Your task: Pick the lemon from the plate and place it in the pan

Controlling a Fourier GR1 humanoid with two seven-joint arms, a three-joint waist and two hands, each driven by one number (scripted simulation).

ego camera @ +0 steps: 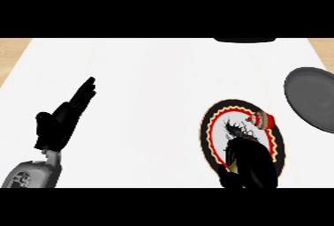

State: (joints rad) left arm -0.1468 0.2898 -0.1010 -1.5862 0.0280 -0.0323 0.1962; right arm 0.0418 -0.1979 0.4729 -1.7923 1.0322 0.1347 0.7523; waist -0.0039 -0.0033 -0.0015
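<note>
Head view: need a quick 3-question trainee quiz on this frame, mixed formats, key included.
1. True or false: the right hand is over the plate.
2. Where does the pan sit relative to the plate? A) left B) right, at the view's edge C) on it
3. Fill in: the left hand rests with straight fingers, holding ____.

Key: 1 true; the right hand's fingers curl down over the plate, with a sliver of yellow, likely the lemon, at the hand's edge. 2 B. 3 nothing.

black hands (64, 119), grey forearm (32, 174)
</note>
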